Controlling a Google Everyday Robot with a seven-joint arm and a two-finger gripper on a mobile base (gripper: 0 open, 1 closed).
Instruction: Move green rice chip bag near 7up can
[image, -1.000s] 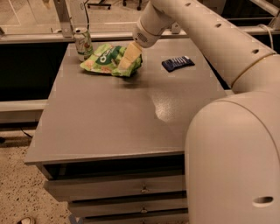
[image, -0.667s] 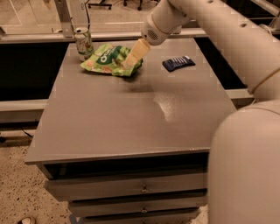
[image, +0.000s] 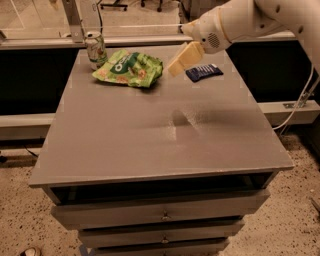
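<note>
Grey tabletop (image: 150, 145) is spreading out nearest, above a stack of drawers (image: 125, 217). Farther back the gripper (image: 176, 64) is hanging over it, its tan tip pointing down and left; it is open. Just right of it a dark blue packet (image: 204, 72) is lying. Just left of it the green rice chip bag (image: 129, 67) is lying flat and ungrasped. Its long axis is running left-right, and its left end is pointing toward the upright 7up can (image: 95, 49) just beyond.

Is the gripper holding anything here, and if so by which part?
Nothing is held. The gripper hangs above the table between the chip bag and the blue packet, touching neither; the bag lies by the 7up can.
</note>
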